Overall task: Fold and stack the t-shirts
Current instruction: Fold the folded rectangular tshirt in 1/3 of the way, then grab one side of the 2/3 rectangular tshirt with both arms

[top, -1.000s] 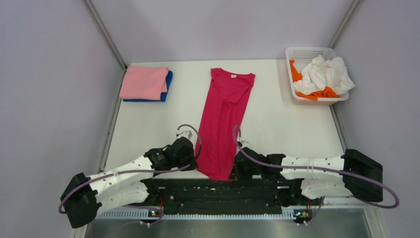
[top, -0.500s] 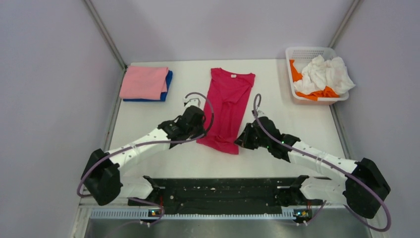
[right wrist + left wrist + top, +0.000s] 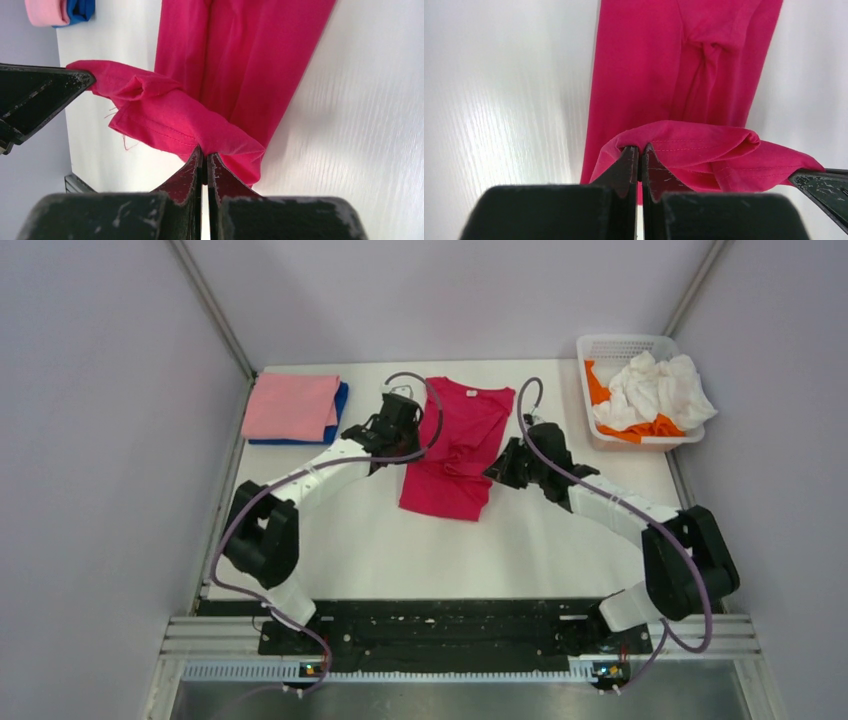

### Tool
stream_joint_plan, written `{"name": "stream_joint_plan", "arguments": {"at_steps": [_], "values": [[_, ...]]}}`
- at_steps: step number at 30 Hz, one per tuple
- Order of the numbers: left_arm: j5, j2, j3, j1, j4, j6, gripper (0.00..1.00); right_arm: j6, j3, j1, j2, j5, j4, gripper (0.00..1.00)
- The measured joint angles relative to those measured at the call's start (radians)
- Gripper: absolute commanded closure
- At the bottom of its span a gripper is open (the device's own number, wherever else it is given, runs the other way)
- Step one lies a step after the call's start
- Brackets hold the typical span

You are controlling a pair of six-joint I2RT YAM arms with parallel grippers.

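Left gripper [image 3: 640, 150] and right gripper [image 3: 204, 151] each pinch a hem corner of the red t-shirt [image 3: 462, 420]; the cloth is likely light and limp, best held at corners.

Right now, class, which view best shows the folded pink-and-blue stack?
The top external view: the pink-and-blue stack lies whole at far left. The right wrist view catches only its corner; the left wrist view misses it.

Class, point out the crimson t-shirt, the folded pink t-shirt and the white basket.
crimson t-shirt [image 3: 462, 420], overhead view, on its chest below the collar.
folded pink t-shirt [image 3: 290, 407], overhead view, on its top face.
white basket [image 3: 622, 340], overhead view, on its far rim.
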Motion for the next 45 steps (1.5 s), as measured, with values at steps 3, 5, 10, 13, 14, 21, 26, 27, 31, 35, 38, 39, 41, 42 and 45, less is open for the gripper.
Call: {"name": "stream_joint_plan", "arguments": {"at_steps": [3,5,10,13,14,21,26,27,31,35,38,39,41,42,45], "values": [[0.019,0.081,0.064,0.025,-0.003,0.021,1.0,-0.007,0.034,-0.031,0.075,-0.035,0.032,1.0],[0.03,0.125,0.097,0.038,-0.008,0.033,1.0,-0.011,0.056,-0.045,0.126,-0.057,0.056,1.0],[0.064,0.213,0.166,0.064,-0.017,0.059,1.0,-0.011,0.081,-0.065,0.209,-0.089,0.095,1.0],[0.077,0.257,0.207,0.074,-0.021,0.067,0.76,-0.01,0.108,-0.081,0.253,-0.097,0.105,1.0],[0.082,0.273,0.224,0.077,-0.024,0.07,0.51,-0.006,0.121,-0.088,0.272,-0.098,0.111,0.98],[0.133,0.398,0.388,0.121,-0.046,0.058,0.01,0.063,0.235,-0.175,0.401,-0.097,0.139,0.34],[0.176,0.393,0.422,0.154,-0.046,0.052,0.01,0.042,0.31,-0.217,0.396,-0.05,0.122,0.1],[0.176,0.383,0.415,0.158,-0.045,0.052,0.01,0.035,0.311,-0.22,0.386,-0.043,0.114,0.1],[0.185,0.262,0.275,0.163,-0.026,0.047,0.01,-0.003,0.242,-0.22,0.303,-0.047,0.1,0.1],[0.215,0.097,0.047,0.161,-0.016,0.023,0.02,-0.034,0.079,-0.179,0.166,-0.049,0.08,0.17],[0.24,0.001,-0.119,0.159,-0.013,-0.003,0.09,-0.047,-0.034,-0.069,0.07,-0.03,0.049,0.31],[0.245,-0.017,-0.163,0.159,-0.014,-0.013,0.12,-0.047,-0.066,-0.029,0.047,-0.025,0.048,0.32],[0.253,-0.034,-0.231,0.159,-0.015,-0.028,0.17,-0.04,-0.129,0.043,0.01,-0.016,0.05,0.39],[0.257,-0.034,-0.256,0.159,-0.013,-0.037,0.2,-0.035,-0.157,0.069,0.0,-0.013,0.051,0.41],[0.275,-0.03,-0.292,0.159,-0.005,-0.056,0.26,-0.018,-0.215,0.088,0.003,0.002,0.076,0.46]]}}
